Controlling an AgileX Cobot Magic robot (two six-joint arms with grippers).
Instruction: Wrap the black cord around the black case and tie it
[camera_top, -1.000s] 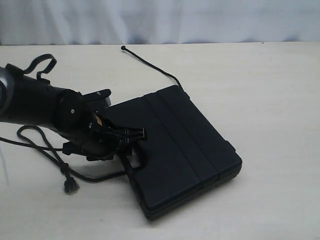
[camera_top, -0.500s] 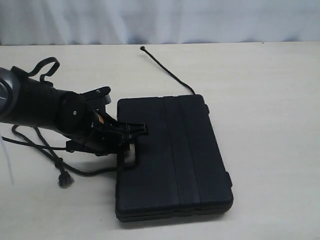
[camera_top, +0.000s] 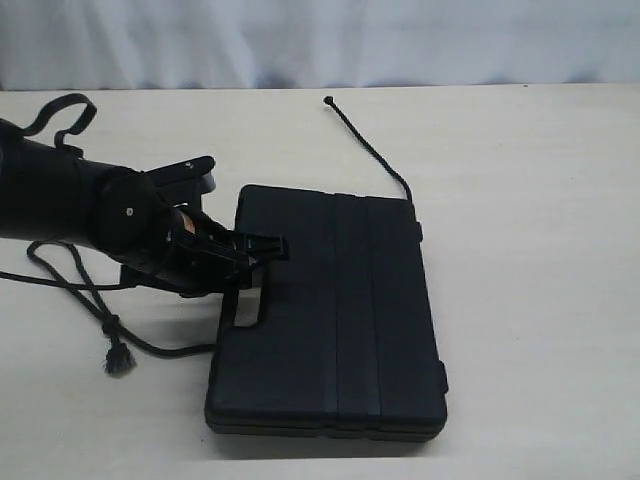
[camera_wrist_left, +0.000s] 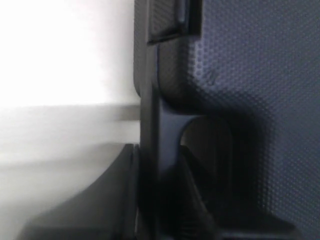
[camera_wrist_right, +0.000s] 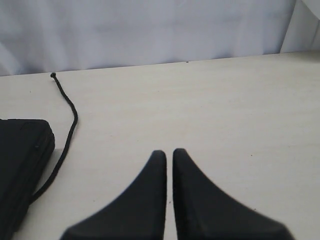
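Our left hand is clamped on the black case at its handle slot. The case lies flat on the bench, long axis near-to-far. The black cord emerges at the far corner, toward our right hand, and at the left side; the stretch between is hidden. The right hand's fingers are nearly together, holding nothing.

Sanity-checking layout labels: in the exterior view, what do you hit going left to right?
Frayed tip of the black cord → left claw, shut on the case's handle → knobbed tip of the cord. The black case overlaps both the claw and the knobbed tip sideways, so it has no clean slot.
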